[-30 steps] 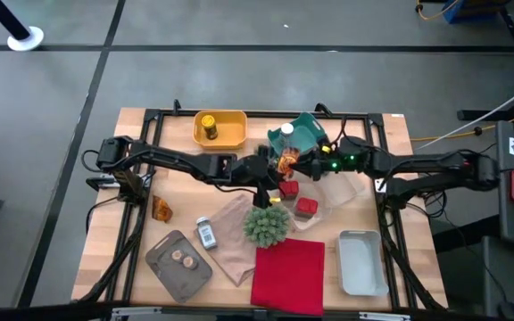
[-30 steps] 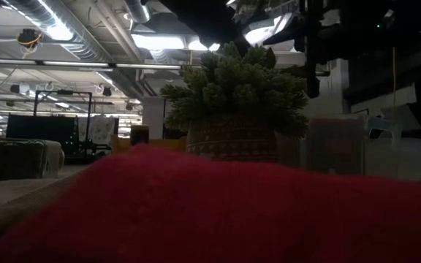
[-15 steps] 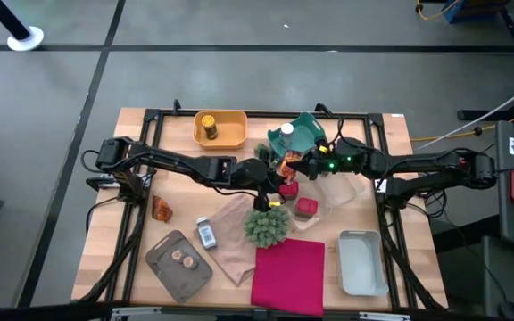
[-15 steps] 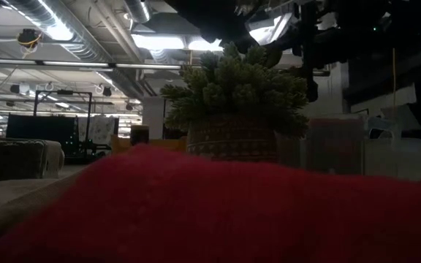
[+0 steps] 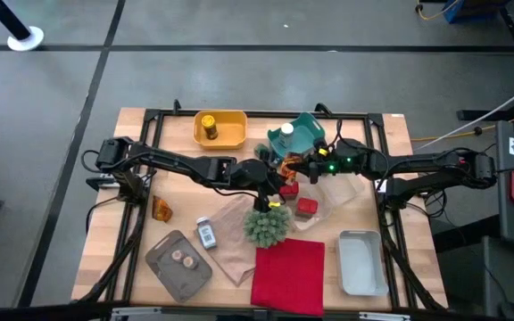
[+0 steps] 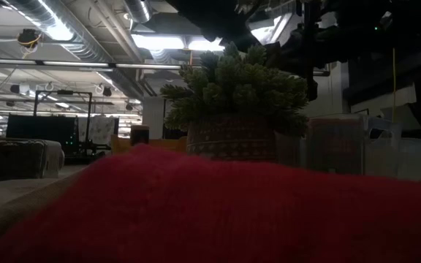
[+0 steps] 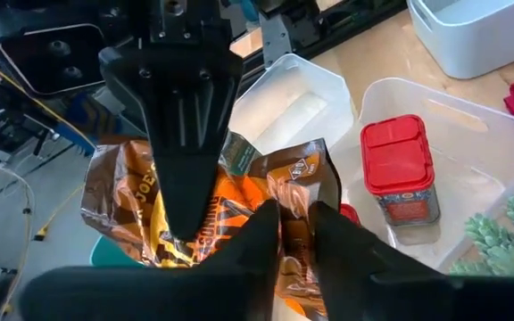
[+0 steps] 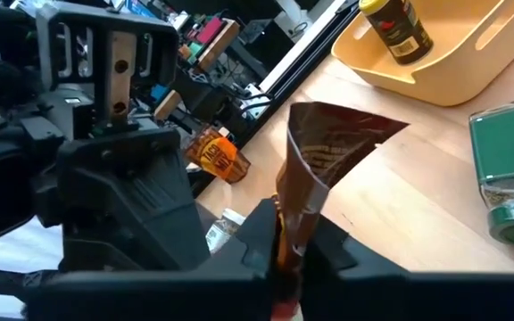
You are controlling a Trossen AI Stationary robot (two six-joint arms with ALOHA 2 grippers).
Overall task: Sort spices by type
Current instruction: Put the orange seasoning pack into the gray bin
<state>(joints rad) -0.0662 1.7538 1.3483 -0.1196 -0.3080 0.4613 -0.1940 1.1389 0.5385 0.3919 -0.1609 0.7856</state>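
1. Above the table's middle, both arms meet over one orange-brown foil packet, held in the air near the teal bin. The left gripper pinches one edge; the right gripper is clamped on the opposite edge. This looks like a handover between arms.
2. Next, I judge, one gripper must let go so the other can carry the packet to its group; a second foil packet lies well apart, near the table's left edge.
3. Crinkled and glossy, the held packet is creased between the grips and will flex when released.
4. Nearby, a red-capped jar stands in a clear tray.
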